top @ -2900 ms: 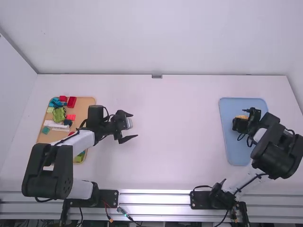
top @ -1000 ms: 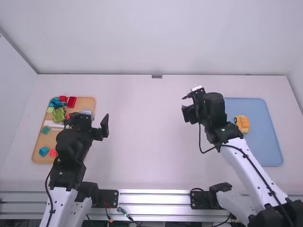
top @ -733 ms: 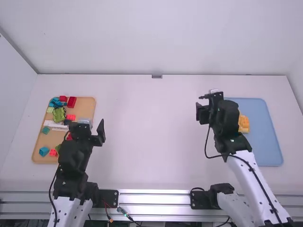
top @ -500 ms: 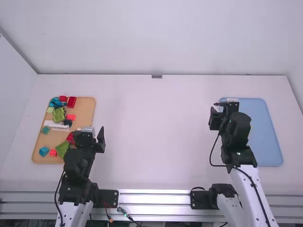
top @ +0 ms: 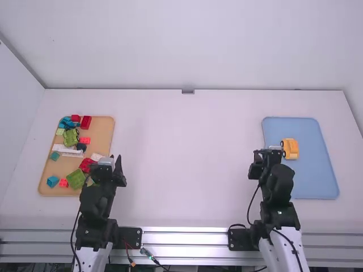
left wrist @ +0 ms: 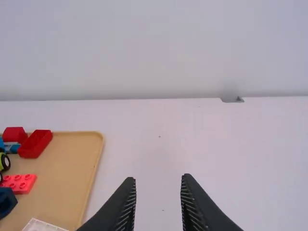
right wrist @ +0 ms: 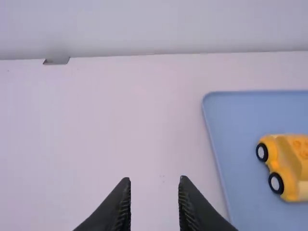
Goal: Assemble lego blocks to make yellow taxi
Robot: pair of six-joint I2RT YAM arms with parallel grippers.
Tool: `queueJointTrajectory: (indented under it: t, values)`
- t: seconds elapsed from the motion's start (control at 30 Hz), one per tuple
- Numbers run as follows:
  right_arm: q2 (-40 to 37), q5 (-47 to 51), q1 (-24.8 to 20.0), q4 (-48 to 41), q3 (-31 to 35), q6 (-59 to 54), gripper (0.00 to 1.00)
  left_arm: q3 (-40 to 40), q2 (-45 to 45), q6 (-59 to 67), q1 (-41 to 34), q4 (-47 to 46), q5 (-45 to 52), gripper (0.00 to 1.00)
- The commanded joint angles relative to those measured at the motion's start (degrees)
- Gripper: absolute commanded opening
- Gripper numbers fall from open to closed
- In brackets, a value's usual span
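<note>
Taxi (right wrist: 288, 168) is sitting on the blue tray (top: 312, 184) at the right of the table (top: 187, 164), toward the tray's left edge, its yellow body joined and two black wheels (right wrist: 276, 183) showing along one side. Assembly is looking finished, with studs showing on top and no loose yellow block lying nearby; any small missing part is beyond telling from here. The car is resting alone on its tray. The right gripper (right wrist: 154, 179), just to the left of that tray, is holding nothing, fingers parted; the left gripper (left wrist: 159, 178), also empty and spread, is hanging by the tan tray (top: 105, 133) at far left. That tray is holding spare pieces: red blocks (left wrist: 34, 143), green blocks (top: 75, 179), blue blocks (top: 53, 181) and a long white piece (top: 67, 151), apparently not needed for the taxi.
</note>
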State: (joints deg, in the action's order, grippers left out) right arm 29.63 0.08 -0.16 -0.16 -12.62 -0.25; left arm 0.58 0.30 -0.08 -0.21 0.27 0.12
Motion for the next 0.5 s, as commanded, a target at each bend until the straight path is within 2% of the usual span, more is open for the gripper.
queueJointTrajectory:
  t: [0.0, 0.3, 0.47]
  values:
    - [-2.71, -0.08, 0.16, 0.16, 2.88, 0.25, 0.21, -0.58, -0.30, 0.08, 0.21, -0.27, -0.12, 0.21]
    - [-12.05, -0.08, 0.16, 0.16, 12.22, 0.25, 0.04, -0.58, -0.30, 0.08, 0.21, -0.27, -0.12, 0.08]
    - [-16.79, -0.08, 0.16, 0.16, 12.62, 0.25, 0.00, -0.58, -0.30, 0.08, 0.21, -0.27, -0.12, 0.02]
